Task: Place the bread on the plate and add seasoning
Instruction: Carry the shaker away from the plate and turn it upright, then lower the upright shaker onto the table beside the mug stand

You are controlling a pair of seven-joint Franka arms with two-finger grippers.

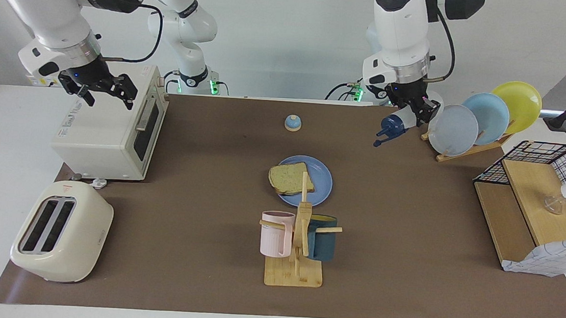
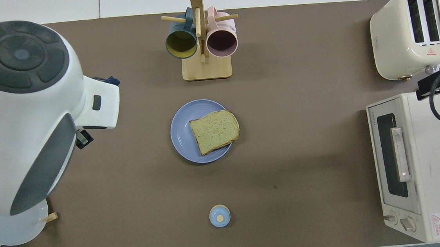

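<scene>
Nearest the robots: left claw (image 1: 416, 115) up in the air, over the counter (image 1: 203, 174) beside the wooden rack of upright plates (image 1: 482, 117), clamped on the small translucent white plastic bottle w/ dark navy cap (image 1: 394, 124); bottle tipped, cap end pointing down and toward the middle of the counter, body mostly hidden by the claw. Overhead view: arm housing covers it. Small blue-domed bell w/ wooden knob (image 1: 292, 123) sits near the robots' edge, mid-counter. Right claw (image 1: 100, 85) waits over the white toaster oven (image 1: 113, 129), fingers spread, holding nothing.

Mid-counter: tan-greenish toast slice w/ brown crust (image 2: 215, 131) lies flat on the round medium-blue plate (image 2: 181, 134), overhanging the rim toward the right arm's end. Bread step looks done; seasoning not over the plate.

Farther: wooden mug tree (image 1: 297, 248) w/ pink and dark teal mugs, cream two-slot toaster (image 1: 60, 231), wire-and-wood shelf (image 1: 536, 204) at the left arm's end.

Handling (judgement): bottle light, smooth, prob squeezable plastic, could slip or dent if pinched hard; grip mid-body, clear of the cap. Toast light, stiff but crumbly.

Writing: oven front has a brand at the top, reads approx "TOSHIBA"; red warning triangle on the toaster and sticker on the oven, text not legible; arm lettering partly seen, unreadable
</scene>
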